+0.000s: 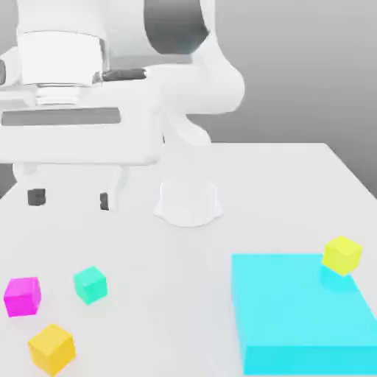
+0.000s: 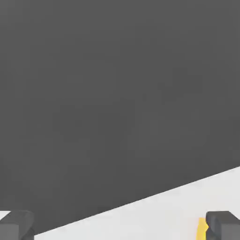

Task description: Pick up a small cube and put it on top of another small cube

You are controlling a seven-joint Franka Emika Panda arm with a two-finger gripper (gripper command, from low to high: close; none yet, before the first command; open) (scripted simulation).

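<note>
White two-finger robot gripper spread wide and empty above the near left, matte orange-yellow cube nearest, small mint-green cube farther back and right

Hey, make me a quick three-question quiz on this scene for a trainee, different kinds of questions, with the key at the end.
1. True or false: the gripper is holding the magenta cube.
2. Multiple choice: which cube is at the cyan block? A) the teal-green cube B) the yellow cube C) the orange-yellow cube
3. Fill in the blank: the gripper's two fingers stand ____, with nothing between them.

Key: 1. false; 2. B; 3. apart
</note>
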